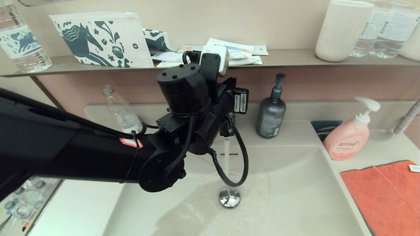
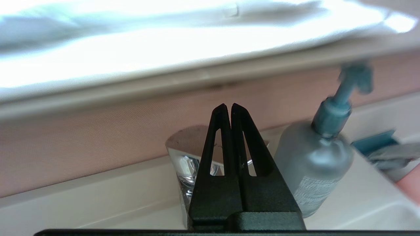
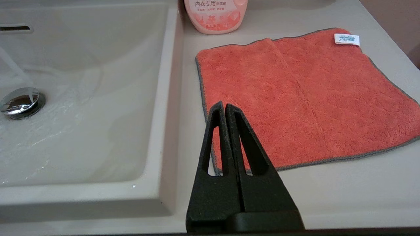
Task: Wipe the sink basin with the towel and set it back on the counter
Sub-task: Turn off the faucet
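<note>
The orange-coral towel (image 3: pixel 302 98) lies spread flat on the counter (image 3: pixel 328 190) to the right of the sink basin (image 3: pixel 82 98), its white tag at a far corner. My right gripper (image 3: pixel 224 105) is shut and empty, just above the towel's corner nearest the basin; it does not show in the head view. In the head view the towel (image 1: pixel 387 196) is at the lower right. My left arm reaches across the basin (image 1: pixel 288 190) to the chrome faucet (image 2: pixel 187 154), where my left gripper (image 2: pixel 228 106) is shut with nothing in it. Water runs onto the drain stopper (image 1: pixel 229 197).
A grey pump bottle (image 1: pixel 271 119) stands right of the faucet, and a pink soap pump bottle (image 1: pixel 349 137) stands behind the towel. An empty clear bottle (image 1: pixel 121 111) is behind my left arm. The wall shelf (image 1: pixel 288 59) holds a pouch, a white cup and water bottles.
</note>
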Robot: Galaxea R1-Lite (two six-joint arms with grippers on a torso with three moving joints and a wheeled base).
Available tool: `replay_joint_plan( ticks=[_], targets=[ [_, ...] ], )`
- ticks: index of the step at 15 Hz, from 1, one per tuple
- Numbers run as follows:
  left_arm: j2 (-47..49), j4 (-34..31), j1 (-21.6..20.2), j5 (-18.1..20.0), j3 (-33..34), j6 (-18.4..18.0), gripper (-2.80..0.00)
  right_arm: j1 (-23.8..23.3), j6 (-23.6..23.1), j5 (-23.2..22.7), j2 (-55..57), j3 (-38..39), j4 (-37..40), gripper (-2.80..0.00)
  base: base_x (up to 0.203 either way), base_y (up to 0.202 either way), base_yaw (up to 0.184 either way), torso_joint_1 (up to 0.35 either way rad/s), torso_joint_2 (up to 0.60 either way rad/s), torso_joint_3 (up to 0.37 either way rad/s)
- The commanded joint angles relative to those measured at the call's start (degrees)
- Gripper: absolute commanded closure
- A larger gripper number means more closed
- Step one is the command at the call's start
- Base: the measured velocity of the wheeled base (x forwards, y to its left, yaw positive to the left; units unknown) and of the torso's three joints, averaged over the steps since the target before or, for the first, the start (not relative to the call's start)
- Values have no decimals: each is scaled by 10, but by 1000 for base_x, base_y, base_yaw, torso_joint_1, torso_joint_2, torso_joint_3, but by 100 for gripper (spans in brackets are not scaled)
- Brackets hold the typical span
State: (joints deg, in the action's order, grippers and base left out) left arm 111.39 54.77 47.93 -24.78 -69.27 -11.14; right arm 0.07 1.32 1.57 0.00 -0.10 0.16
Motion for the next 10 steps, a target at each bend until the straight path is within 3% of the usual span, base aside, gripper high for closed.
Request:
replay_joint_plan(
  ticks=[1,10],
  targets=[
    [13,-1,-3,1,-4,-5,0,0,0,0,0,0,0,0,0,0,0,0,0,0],
    [-11,7,9,-1,60,-5,0,0,0,0,0,0,0,0,0,0,0,0,0,0]
  ],
)
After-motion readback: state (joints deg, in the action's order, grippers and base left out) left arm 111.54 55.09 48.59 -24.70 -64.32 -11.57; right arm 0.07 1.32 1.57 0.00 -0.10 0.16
